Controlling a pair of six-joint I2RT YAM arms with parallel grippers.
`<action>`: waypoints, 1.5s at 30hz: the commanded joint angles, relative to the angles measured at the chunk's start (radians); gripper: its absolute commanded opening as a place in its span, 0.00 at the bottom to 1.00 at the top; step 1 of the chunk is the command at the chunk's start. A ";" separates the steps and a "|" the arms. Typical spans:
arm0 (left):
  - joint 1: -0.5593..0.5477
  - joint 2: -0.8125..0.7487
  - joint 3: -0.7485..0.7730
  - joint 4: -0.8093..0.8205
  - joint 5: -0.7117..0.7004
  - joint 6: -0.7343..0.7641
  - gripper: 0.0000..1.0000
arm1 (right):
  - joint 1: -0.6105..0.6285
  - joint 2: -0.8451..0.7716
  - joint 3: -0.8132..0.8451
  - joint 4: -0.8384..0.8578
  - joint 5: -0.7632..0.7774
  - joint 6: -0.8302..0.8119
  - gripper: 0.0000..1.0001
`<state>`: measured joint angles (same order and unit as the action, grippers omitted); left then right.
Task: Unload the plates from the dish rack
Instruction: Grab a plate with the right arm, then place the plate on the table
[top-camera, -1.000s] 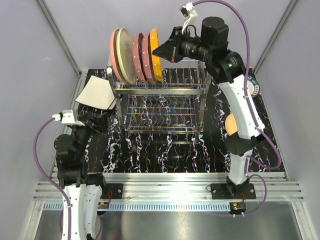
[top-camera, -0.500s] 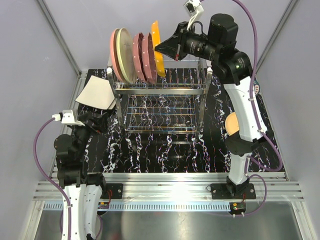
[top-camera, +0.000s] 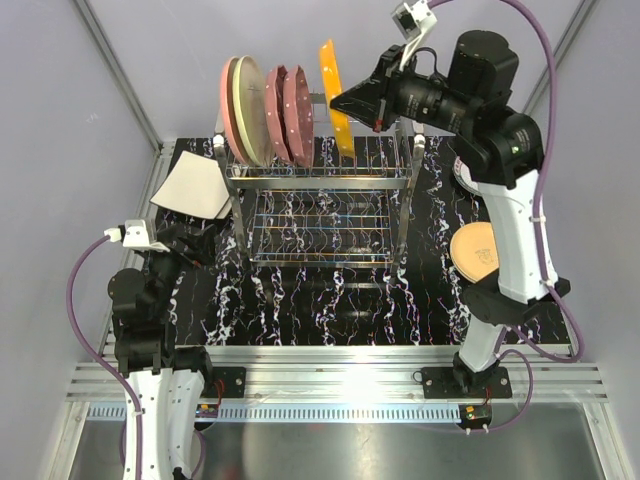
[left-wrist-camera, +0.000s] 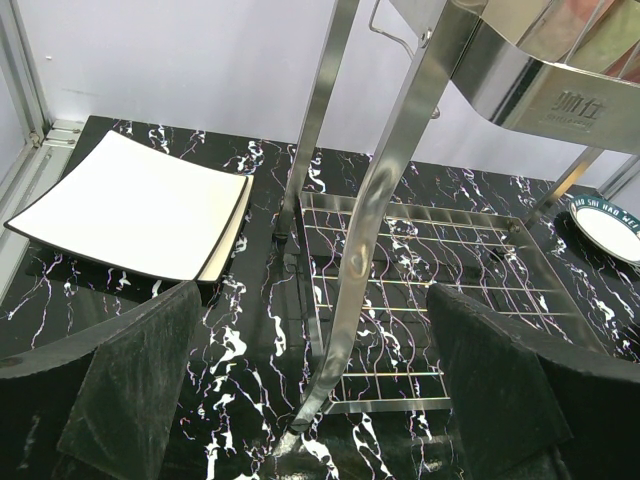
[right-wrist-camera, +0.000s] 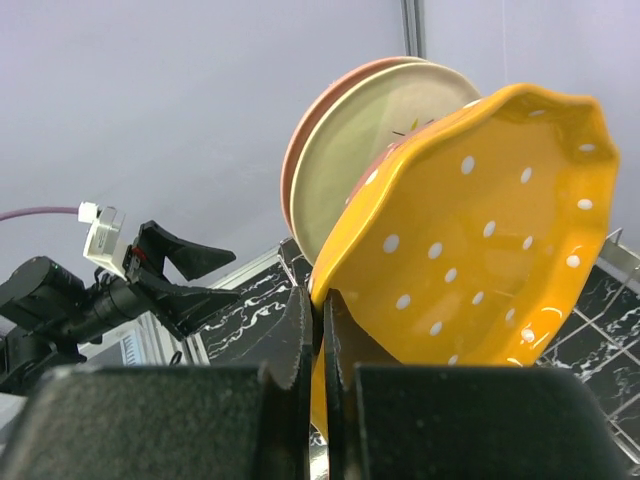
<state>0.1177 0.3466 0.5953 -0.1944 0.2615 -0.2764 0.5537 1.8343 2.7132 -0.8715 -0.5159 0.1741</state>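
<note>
My right gripper (top-camera: 345, 101) is shut on the rim of an orange white-dotted plate (top-camera: 333, 94) and holds it upright above the right part of the dish rack (top-camera: 322, 176). In the right wrist view the gripper (right-wrist-camera: 320, 325) pinches the plate's (right-wrist-camera: 470, 230) lower left edge. A pink plate (top-camera: 229, 102), a cream plate (top-camera: 250, 110) and two maroon dotted plates (top-camera: 288, 112) stand in the rack's left end. My left gripper (top-camera: 196, 244) is open and empty, low by the rack's front left leg (left-wrist-camera: 370, 220).
A squarish white plate (top-camera: 190, 187) lies on the table left of the rack, also in the left wrist view (left-wrist-camera: 130, 205). A tan plate (top-camera: 473, 250) lies at the right by my right arm. A white teal-rimmed plate (left-wrist-camera: 608, 228) lies beyond the rack's lower tier (left-wrist-camera: 440, 290).
My right gripper has lifted the orange plate up out of the rack's prongs and carried it to the right. The left arm has not moved.
</note>
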 joint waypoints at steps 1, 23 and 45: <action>-0.004 -0.011 0.003 0.027 -0.005 0.016 0.99 | -0.003 -0.135 0.014 0.157 0.002 -0.105 0.00; -0.009 -0.012 0.000 0.035 0.004 0.017 0.99 | -0.069 -0.420 -0.207 0.048 0.376 -0.396 0.00; -0.021 -0.006 -0.005 0.047 0.019 0.006 0.99 | -0.192 -0.675 -0.633 0.029 0.626 -0.512 0.00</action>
<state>0.1043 0.3466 0.5949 -0.1932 0.2642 -0.2771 0.3763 1.2003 2.0960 -1.0420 0.0452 -0.2501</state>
